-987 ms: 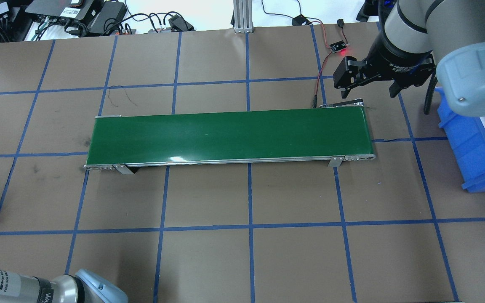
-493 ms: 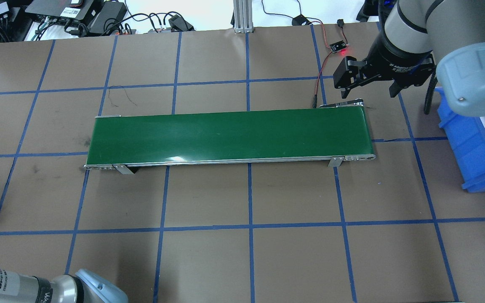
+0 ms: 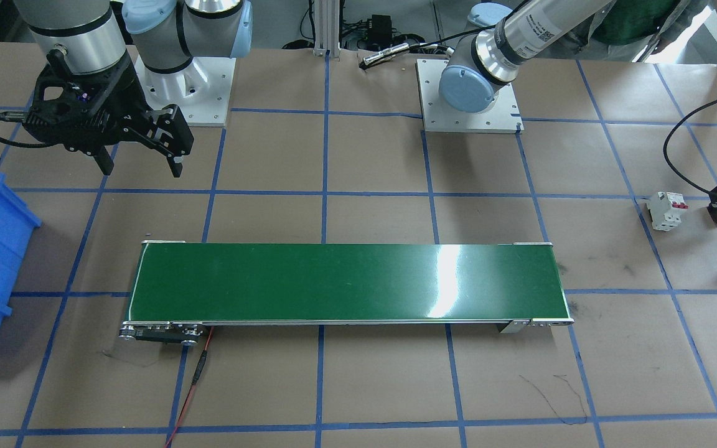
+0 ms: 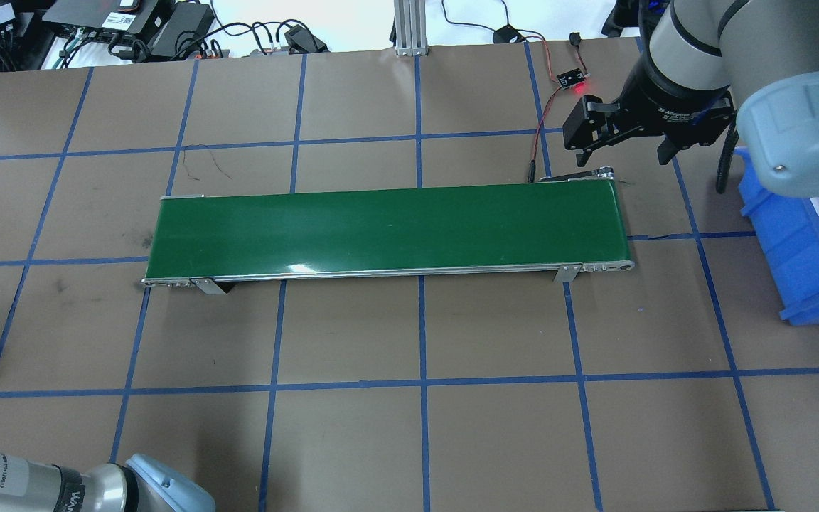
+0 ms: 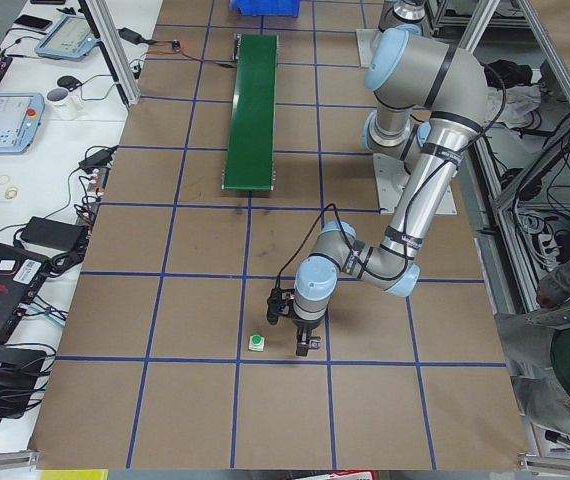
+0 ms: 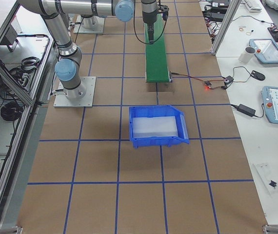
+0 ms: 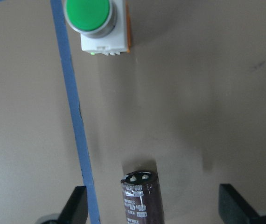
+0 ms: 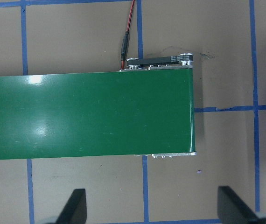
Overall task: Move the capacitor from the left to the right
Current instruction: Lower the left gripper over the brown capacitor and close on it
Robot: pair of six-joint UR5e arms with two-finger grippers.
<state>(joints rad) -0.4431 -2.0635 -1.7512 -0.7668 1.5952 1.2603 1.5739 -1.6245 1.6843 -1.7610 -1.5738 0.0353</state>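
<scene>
The left claw (image 7: 154,205) has its fingers (image 7: 79,207) apart, with only the tips in frame. Between them, touching neither, the dark brown cylindrical capacitor with a silvery stripe (image 7: 140,198) lies on the brown tabletop (image 7: 193,93). Its lower end is cut off by the wrist view's edge. Beyond it stands a green-capped white push button (image 7: 94,23), cropped at the top, beside a blue tape line (image 7: 72,116). All this sits at the tabletop's left end, outside the overhead view. The right claw (image 8: 154,205), fingers apart, hangs near the right end of the long green conveyor belt (image 8: 86,114).
</scene>
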